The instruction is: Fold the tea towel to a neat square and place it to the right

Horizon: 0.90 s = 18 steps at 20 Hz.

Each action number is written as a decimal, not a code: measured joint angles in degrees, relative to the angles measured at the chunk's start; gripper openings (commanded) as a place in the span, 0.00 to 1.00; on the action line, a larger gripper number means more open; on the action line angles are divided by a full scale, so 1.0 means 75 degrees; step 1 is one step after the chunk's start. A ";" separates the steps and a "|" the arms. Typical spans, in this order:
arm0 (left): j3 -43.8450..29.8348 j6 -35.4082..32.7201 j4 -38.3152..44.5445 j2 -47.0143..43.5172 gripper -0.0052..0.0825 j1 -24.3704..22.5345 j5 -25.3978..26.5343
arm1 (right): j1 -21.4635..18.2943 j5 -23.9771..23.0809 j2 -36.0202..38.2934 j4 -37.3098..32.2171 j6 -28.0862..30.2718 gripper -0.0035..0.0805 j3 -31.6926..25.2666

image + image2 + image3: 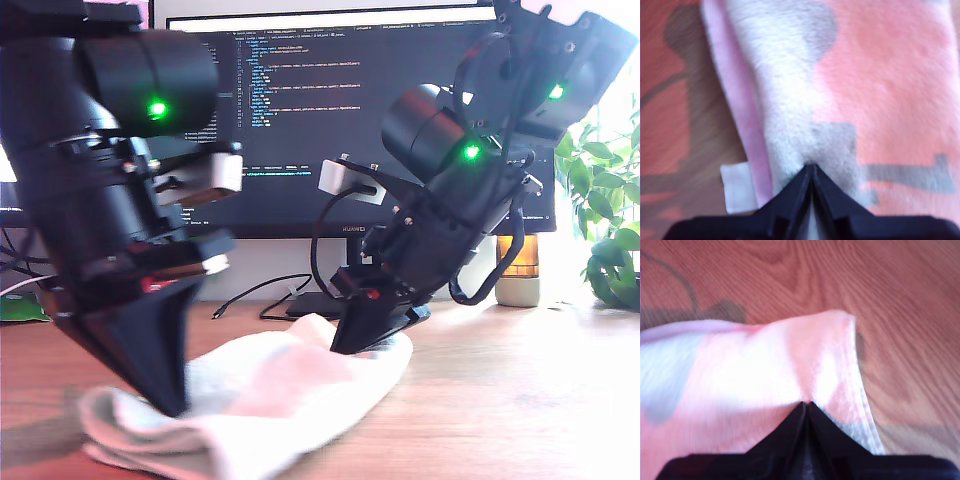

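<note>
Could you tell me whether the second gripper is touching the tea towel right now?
Touching. The second wrist view shows my second gripper with its jaws closed on a raised fold of the tea towel, cloth meeting the tips with no gap.

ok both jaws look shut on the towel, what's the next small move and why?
Probably lift both together and carry that edge across for a fold. My first gripper and my second gripper each pinch the tea towel, jaws closed with cloth between the tips. In the exterior view the towel lies bunched and uneven on the wooden desk, not yet square.
</note>
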State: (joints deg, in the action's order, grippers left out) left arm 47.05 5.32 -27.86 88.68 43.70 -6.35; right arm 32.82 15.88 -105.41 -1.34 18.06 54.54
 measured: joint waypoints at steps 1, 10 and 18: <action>0.0000 0.0073 0.0061 0.0041 0.04 0.0114 -0.0029 | 0.0017 0.0000 -0.0035 -0.0093 0.0000 0.03 0.0000; 0.0143 0.0851 0.0968 0.0539 0.04 0.0979 -0.0635 | 0.0143 -0.0003 -0.0289 -0.0793 0.0003 0.03 0.0023; 0.0154 0.0801 0.0892 0.0545 0.04 0.1102 -0.0618 | 0.0227 -0.0635 -0.0350 -0.1072 0.0198 0.03 0.0023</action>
State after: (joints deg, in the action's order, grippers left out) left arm 48.21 11.33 -21.17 92.77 51.96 -10.98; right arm 34.52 11.11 -108.03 -9.39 19.55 54.72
